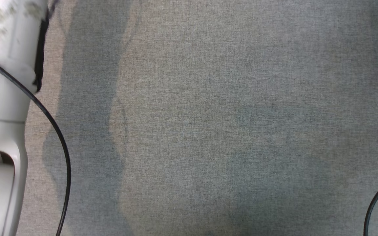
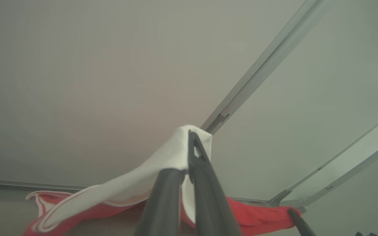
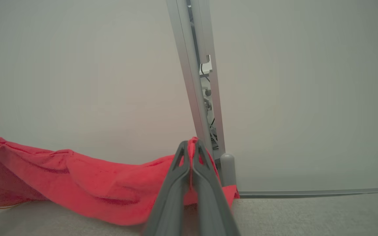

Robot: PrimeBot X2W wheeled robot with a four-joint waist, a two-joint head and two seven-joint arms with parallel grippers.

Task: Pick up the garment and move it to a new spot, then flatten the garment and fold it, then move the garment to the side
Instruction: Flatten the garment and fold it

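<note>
The garment (image 3: 77, 183) is red with white parts and white edging. In the right wrist view it stretches from the left edge to my right gripper (image 3: 192, 146), which is shut on a red edge of it, lifted above the grey surface. In the left wrist view my left gripper (image 2: 190, 137) is shut on a white part of the garment (image 2: 162, 160), with red cloth hanging below toward another dark finger (image 2: 299, 221) at the lower right. In the head view a pale forearm (image 1: 2, 108) stands at the left edge.
A grey fabric-covered table (image 1: 208, 124) spreads across the head view, with a black cable (image 1: 57, 137) looping at the left and another cable (image 1: 377, 196) at the lower right. Pale wall panels with aluminium frame rails (image 3: 195, 82) stand behind the garment.
</note>
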